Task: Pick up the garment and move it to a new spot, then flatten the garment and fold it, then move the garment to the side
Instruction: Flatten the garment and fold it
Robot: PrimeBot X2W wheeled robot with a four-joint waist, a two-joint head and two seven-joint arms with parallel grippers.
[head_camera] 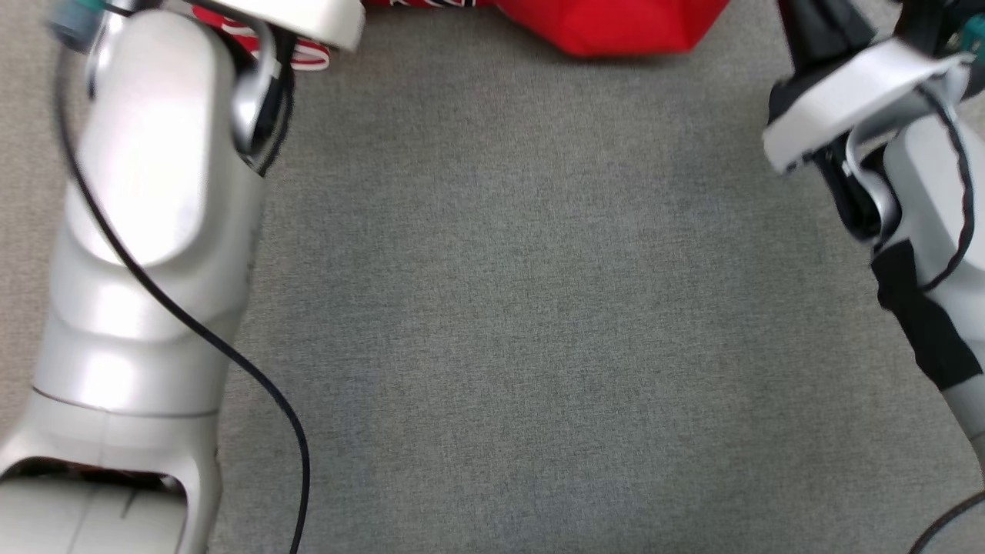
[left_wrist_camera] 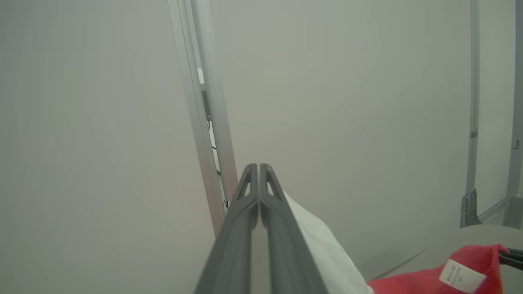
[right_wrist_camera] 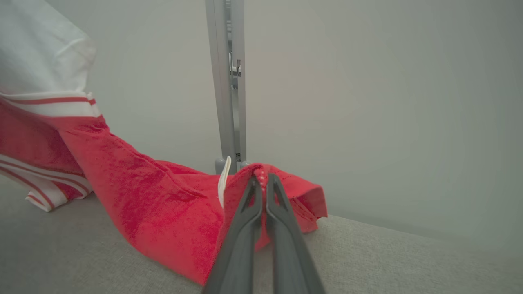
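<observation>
The garment (head_camera: 616, 27) is red with a white part and red-and-white striped bands, and it hangs between my grippers over the far part of the grey cloth surface (head_camera: 539, 308). My right gripper (right_wrist_camera: 261, 177) is shut on a red hem of the garment (right_wrist_camera: 163, 204), raising it well off the surface. The garment's white part (right_wrist_camera: 41, 49) hangs lifted at the upper left of that view. My left gripper (left_wrist_camera: 258, 165) is shut, with white cloth (left_wrist_camera: 327, 249) running along its right finger. Red cloth with a sewn label (left_wrist_camera: 461, 275) shows below it. Both pale forearms flank the head view.
A metal frame post (right_wrist_camera: 231, 81) stands behind the surface against a pale wall, and it also shows as a post (left_wrist_camera: 208, 122) in the left wrist view. A black cable (head_camera: 231, 362) trails down my left forearm (head_camera: 154, 192). Open grey surface spreads between the arms.
</observation>
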